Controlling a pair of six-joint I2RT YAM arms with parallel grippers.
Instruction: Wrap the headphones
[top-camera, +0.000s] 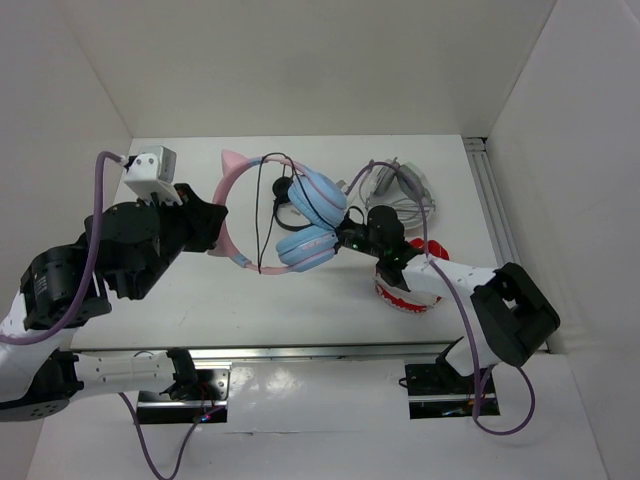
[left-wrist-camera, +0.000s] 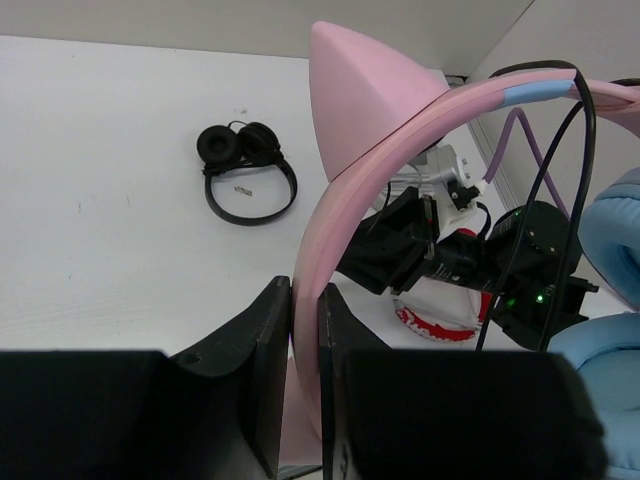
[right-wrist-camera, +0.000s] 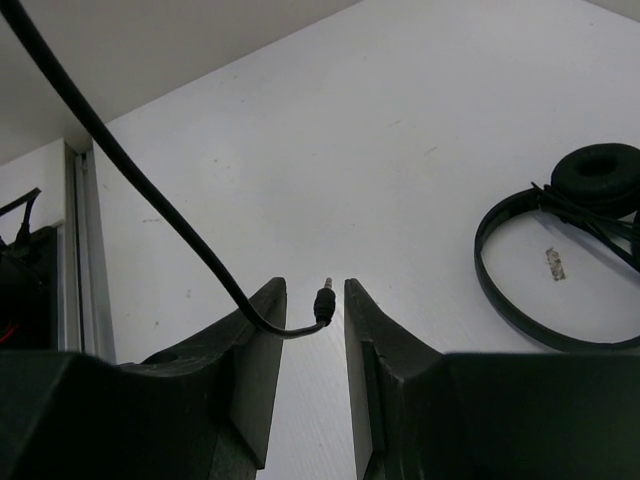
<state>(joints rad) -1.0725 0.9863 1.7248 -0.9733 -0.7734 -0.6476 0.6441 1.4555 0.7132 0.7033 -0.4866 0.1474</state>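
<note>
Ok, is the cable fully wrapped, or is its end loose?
Loose end: the plug sits in the gap of the open right gripper, and the cable trails away unwound.

A robotics lab cell: white panels (top-camera: 300, 60) box in a white table (top-camera: 300, 310), with an aluminium rail (top-camera: 492, 200) at right.

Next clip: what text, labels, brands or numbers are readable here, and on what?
No text can be read.
The small scrap beside the black headphones: too blurred to read.
White marks on the rim of the red-and-white headphones: too small to tell whether they are lettering.
</note>
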